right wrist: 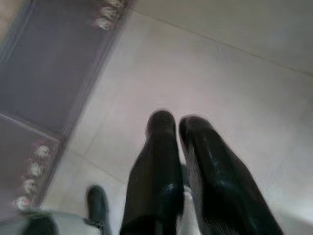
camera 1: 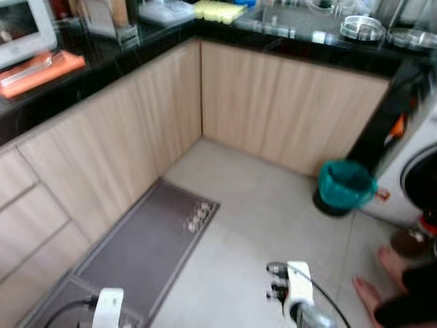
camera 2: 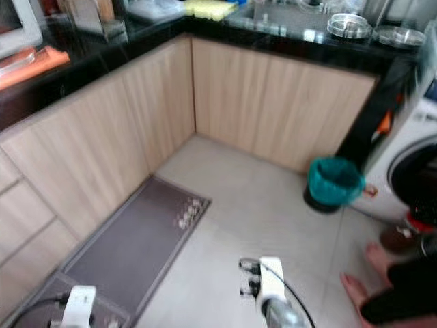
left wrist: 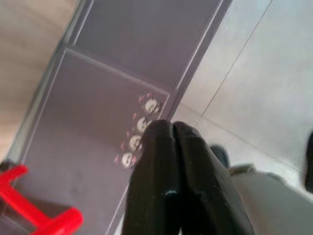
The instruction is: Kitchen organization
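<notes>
Left pincer [left wrist: 172, 128] closed, empty, over mat [camera 1: 147, 249] edge; right pincer [right wrist: 177, 122] nearly closed, empty, above bare floor [camera 1: 273, 205].

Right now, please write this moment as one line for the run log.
phase: walking in kitchen corner | left gripper: idle, fingers together over grey mat | right gripper: idle over tile floor | nearby: green bin, person's feet
</notes>
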Controlling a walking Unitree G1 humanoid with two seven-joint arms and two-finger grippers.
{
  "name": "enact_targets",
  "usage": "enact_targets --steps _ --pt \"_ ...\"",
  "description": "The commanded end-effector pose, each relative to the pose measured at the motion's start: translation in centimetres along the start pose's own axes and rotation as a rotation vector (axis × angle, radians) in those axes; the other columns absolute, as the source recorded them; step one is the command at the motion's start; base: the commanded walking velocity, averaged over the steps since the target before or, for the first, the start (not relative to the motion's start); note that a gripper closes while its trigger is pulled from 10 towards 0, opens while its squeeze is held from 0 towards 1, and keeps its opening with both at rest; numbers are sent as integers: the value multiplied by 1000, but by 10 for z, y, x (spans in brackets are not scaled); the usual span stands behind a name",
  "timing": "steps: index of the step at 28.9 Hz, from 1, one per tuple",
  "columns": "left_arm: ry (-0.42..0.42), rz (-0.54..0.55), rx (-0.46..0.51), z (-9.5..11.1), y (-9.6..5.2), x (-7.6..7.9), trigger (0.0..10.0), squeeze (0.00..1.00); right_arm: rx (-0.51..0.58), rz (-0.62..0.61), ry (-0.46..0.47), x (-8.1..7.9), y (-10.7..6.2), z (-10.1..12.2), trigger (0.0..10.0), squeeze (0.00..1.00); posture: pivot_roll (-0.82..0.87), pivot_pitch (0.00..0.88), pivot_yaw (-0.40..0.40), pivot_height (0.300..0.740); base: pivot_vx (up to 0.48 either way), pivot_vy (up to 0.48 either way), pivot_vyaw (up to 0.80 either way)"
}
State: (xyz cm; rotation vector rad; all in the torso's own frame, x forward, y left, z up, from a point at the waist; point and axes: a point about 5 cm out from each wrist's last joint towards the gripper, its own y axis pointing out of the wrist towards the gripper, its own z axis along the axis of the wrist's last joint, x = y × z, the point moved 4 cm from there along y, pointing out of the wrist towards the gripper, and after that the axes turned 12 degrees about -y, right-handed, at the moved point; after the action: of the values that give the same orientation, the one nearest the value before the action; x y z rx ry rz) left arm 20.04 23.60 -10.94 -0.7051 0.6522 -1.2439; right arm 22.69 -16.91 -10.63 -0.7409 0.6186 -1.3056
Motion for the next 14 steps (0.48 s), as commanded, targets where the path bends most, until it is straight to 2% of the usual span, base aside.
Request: enact_targets --steps 1,7,14 --pt "19 -4 -25 -6 -1 -1 10000 0 4 -2 4 0 0 2 10000 0 -114 0 0 731 356 0 0" --pt "21 -6 -36 -9 -2 -5 10000 0 16 11 -25 -1 1 8 10000 0 -108 2 2 731 352 0 0" --pt "23 -11 -53 -16 -3 -7 10000 0 21 10 -12 -2 2 9 10000 0 -110 15 4 731 366 0 0"
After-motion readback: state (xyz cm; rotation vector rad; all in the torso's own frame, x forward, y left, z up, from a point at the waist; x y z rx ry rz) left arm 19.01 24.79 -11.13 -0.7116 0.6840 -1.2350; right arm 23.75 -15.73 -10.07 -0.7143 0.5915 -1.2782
